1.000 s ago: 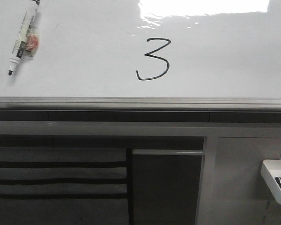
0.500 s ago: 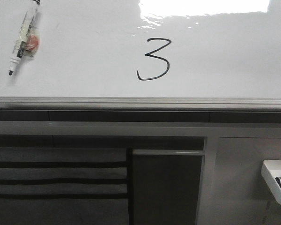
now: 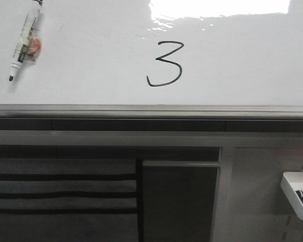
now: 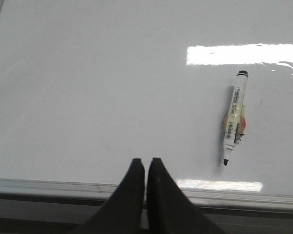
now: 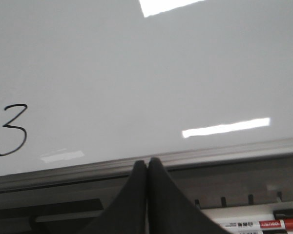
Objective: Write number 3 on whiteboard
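A finished number 3 (image 3: 164, 64) sits mid-whiteboard (image 3: 91, 30); the uncapped marker (image 3: 24, 43) lies released far left. Left end effector (image 4: 145, 165) and right end effector (image 5: 147, 165) closed, empty: writing appears done.

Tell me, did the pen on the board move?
No. The pen lies in the same spot, left of the 3, tip toward the frame.

One whiteboard (image 3: 91, 30), one number 3 (image 3: 165, 64), one marker (image 3: 24, 45) on the board, one tray (image 3: 296, 194).
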You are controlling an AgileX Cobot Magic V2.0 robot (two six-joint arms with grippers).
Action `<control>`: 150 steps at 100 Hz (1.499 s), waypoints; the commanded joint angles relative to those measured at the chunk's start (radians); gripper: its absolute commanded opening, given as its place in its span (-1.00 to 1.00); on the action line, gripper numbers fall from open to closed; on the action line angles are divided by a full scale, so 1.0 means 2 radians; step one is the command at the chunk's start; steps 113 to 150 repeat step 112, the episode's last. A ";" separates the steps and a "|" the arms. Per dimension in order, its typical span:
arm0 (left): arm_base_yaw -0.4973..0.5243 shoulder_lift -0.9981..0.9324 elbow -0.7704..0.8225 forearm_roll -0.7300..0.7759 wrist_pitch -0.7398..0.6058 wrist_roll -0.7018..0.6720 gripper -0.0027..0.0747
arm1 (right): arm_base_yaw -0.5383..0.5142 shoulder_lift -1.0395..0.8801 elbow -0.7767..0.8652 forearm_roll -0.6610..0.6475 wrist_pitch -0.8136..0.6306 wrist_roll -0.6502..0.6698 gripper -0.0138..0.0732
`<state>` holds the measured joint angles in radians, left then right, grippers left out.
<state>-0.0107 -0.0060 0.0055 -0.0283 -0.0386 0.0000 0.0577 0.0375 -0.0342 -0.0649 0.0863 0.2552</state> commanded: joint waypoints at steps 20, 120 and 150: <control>-0.003 -0.015 0.002 0.000 -0.037 -0.003 -0.98 | -0.029 -0.033 0.036 0.009 -0.049 -0.001 -0.85; -0.003 -0.015 0.002 0.000 -0.037 -0.003 -0.98 | -0.029 -0.033 0.036 -0.010 -0.060 -0.028 -0.85; -0.003 -0.015 0.002 0.000 -0.037 -0.003 -0.98 | -0.029 -0.033 0.036 -0.010 -0.060 -0.028 -0.85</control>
